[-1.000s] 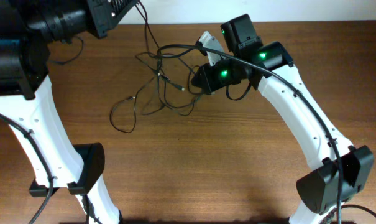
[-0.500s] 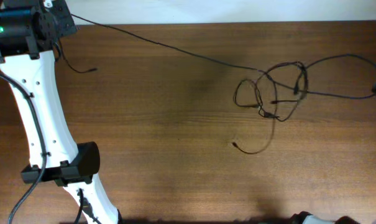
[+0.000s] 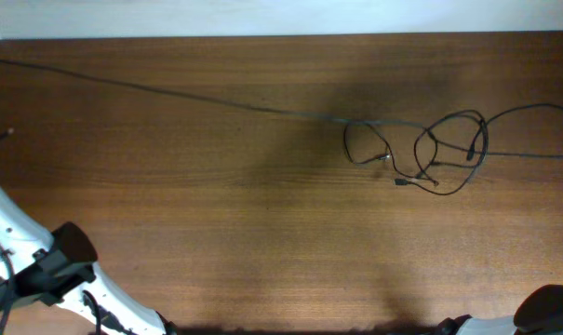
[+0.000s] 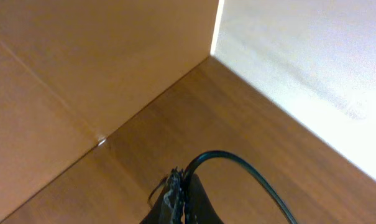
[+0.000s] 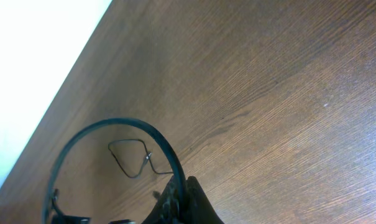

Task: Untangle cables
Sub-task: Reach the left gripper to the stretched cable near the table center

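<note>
The cables form a loose knot point(image 3: 430, 149) on the right half of the wooden table in the overhead view. One long cable point(image 3: 169, 86) runs taut from the knot to the far left edge. Two strands leave at the right edge. Both grippers are outside the overhead view. In the left wrist view my left gripper point(image 4: 181, 183) is shut on a black cable point(image 4: 250, 174) that arcs away to the right. In the right wrist view my right gripper point(image 5: 180, 186) is shut on a black cable point(image 5: 150, 134) that curves up and left. A thin wire loop with a small plug point(image 5: 122, 163) lies behind it.
My left arm's base point(image 3: 53, 265) stands at the front left and my right arm's base point(image 3: 546, 312) at the front right corner. A short loose cable end point(image 3: 6, 133) shows at the left edge. A brown cardboard wall point(image 4: 82, 62) stands by the table's corner.
Both arms have pulled apart and their grippers have left the overhead view. The long cable has stretched further left, the knot has slid right and flattened, and the loose plug end has been drawn in.
</note>
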Robot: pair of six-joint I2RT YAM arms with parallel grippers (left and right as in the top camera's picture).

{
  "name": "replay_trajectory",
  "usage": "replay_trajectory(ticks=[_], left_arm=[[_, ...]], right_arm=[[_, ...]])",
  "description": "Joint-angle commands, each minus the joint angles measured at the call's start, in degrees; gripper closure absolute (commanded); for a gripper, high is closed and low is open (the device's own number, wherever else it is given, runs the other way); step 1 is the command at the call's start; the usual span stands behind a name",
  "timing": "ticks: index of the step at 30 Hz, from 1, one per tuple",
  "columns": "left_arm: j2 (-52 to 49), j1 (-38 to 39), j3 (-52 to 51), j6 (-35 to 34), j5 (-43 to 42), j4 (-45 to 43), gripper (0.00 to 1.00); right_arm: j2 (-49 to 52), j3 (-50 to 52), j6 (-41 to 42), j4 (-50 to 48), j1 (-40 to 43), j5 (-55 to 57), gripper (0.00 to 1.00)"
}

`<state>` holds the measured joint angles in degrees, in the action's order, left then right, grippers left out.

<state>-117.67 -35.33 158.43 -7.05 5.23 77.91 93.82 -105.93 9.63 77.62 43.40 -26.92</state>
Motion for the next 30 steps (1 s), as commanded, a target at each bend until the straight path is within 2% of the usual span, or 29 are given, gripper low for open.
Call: replay_trajectory(ticks=[1, 6, 9, 10, 12, 13, 14, 17, 20, 21, 22, 23, 24, 25, 26, 27, 30], left_arm=[[0.07, -3.82, -0.13, 0.87, -13.07, -2.56, 1.0], [0.07, -7.74, -0.13, 2.05, -9.31, -13.27, 1.0], [0.07, -10.03, -0.13, 1.64, -19.12, -9.42, 1.0], [0.13, -7.82, -0.13, 4.11, -23.63, -3.43, 1.0], [0.11, -1.03, -0.13, 7.39, -23.45, 5.79, 1.0], [0.11, 4.28, -0.15, 9.22, -22.18, 10.64, 1.0], [0.04, 11.61, -0.15, 9.53, -17.25, 14.43, 1.0], [-0.13, 24.0, -3.54, 9.51, -12.26, 15.56, 1.0], [-0.15, 35.58, -18.8, 10.38, -9.79, 13.42, 0.98], [-0.15, 37.68, -25.38, 10.58, -7.69, 11.26, 0.93], [-0.15, 38.88, -32.46, 10.58, -7.17, 8.17, 0.82], [-0.15, 39.39, -36.7, 10.64, -7.39, 6.43, 0.48], [-0.17, 39.87, -39.23, 12.31, -7.89, 5.29, 0.21], [-0.17, 40.57, -40.57, 17.27, -10.6, 5.01, 0.11], [-0.17, 41.77, -40.63, 26.01, -17.81, 4.61, 0.1], [-0.2, 42.64, -40.65, 31.19, -21.99, 3.63, 0.1], [-1.4, 46.88, -40.65, 38.07, -24.52, -1.68, 0.09]], right_arm=[[-0.44, -0.15, -0.83, -0.24, -0.33, 0.57, 0.96], [-0.44, -0.15, -0.85, -0.46, -0.31, 0.81, 0.96], [-0.44, -0.15, -0.85, -0.31, -0.33, 0.52, 0.96], [-0.44, -0.15, -0.92, -0.17, -1.05, 0.57, 0.96], [-0.44, -0.15, -1.9, -0.2, -2.89, 0.59, 0.96], [-0.44, -0.15, -1.97, -0.22, -4.04, 1.14, 0.96], [-0.44, -0.15, -1.95, -0.22, -5.51, 2.56, 0.96], [-0.44, -0.15, -1.95, -0.09, -7.3, 3.17, 0.96], [-0.44, -0.15, -2.36, 0.15, -9.01, 3.19, 0.96], [-0.44, -0.15, -2.38, 0.39, -9.31, 3.39, 0.96], [-0.44, -0.15, -2.38, 0.48, -9.31, 3.41, 0.96], [-0.44, -0.15, -2.36, 0.48, -9.31, 3.41, 0.96], [-0.44, -0.15, -2.36, 0.48, -9.31, 3.41, 0.96], [-0.44, -0.15, -2.36, 0.46, -9.31, 3.39, 0.96], [-0.44, -0.15, -2.36, 0.46, -9.31, 3.39, 0.96], [-0.44, -0.15, -2.36, 0.48, -9.31, 3.39, 0.96], [-0.44, -0.15, -2.36, 0.66, -9.31, 3.39, 0.96]])
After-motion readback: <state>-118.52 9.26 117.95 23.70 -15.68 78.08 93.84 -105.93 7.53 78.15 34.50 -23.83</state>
